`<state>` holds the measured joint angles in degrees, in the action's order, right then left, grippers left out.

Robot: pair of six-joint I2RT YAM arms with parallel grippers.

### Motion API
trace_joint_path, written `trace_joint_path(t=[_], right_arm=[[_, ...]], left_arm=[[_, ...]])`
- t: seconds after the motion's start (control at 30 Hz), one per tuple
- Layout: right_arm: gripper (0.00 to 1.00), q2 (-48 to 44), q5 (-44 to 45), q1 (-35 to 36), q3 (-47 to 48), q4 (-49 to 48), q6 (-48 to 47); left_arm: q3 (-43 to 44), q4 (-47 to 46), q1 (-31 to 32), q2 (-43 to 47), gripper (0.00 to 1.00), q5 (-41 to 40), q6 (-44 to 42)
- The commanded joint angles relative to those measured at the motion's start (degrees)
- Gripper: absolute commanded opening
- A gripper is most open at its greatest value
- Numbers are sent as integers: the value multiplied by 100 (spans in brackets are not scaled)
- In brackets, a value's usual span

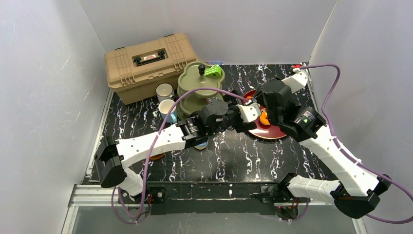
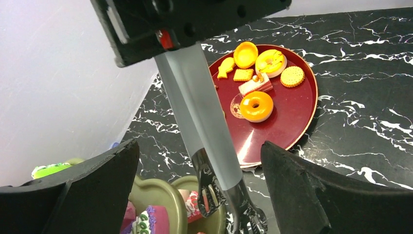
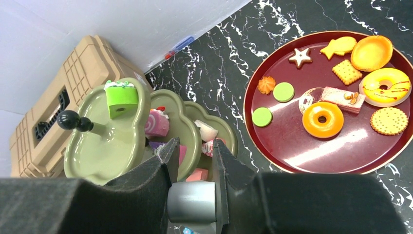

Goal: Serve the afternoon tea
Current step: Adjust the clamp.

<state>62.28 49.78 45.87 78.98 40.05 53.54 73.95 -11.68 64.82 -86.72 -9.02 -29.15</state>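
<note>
- White walls were seen around a black marbled table, with both arms bolted at its near edge.
- The right gripper was closed on the handle of a silver utensil.
- The utensil's worked tip hung in the air at the left gripper's open jaws, well above the lowest tier of the olive-green stand.
- The left gripper was spread wide and held nothing. The utensil's shaft was seen passing between its jaws, slanted across the gap and clear of both.
- The left arm was judged the nearer to the stand, and the right arm was poised over the red tray.
- That tray lay just beyond the left gripper, toward the table's right edge. An orange donut, an iced donut, a tart, biscuits and a pink slice were carried on it.
- The stand was placed by the far edge, beside the tan toolbox. A green cake sat on the top tier and a pink roll below it.
- Two mugs stood left of the stand.
</note>
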Motion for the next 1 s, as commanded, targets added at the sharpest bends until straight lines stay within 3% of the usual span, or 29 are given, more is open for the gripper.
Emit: trace_joint_path(t=[0.0, 0.13, 0.43, 0.53, 0.6, 0.63, 0.73, 0.8, 0.97], right_arm=[[1, -182, 85, 1, 289, -409, 214], [1, -275, 4, 1, 317, -364, 264], [1, -452, -200, 1, 285, -301, 304], [1, -471, -297, 1, 249, -347, 301], [1, -451, -407, 2, 263, -440, 191], [1, -423, -479, 1, 287, -505, 93], [27, -375, -750, 5, 373, -734, -320], [39, -410, -952, 6, 394, -969, -660], [54, -628, -1434, 1, 456, -1405, -1363]], left_arm=[[43, 27, 48, -71, 91, -104, 184], [373, 17, -24, -277, 82, -152, -17], [410, 27, -101, -288, 49, 17, -39], [422, 34, -131, -286, 32, 55, -32], [454, 62, -142, -288, 13, 82, 11], [506, 95, -149, -278, 10, 95, 51], [766, 319, -198, -223, 6, 299, 227], [1037, 660, -298, -141, 4, 628, 376], [1544, 1418, -682, 154, 0, 1630, 854]])
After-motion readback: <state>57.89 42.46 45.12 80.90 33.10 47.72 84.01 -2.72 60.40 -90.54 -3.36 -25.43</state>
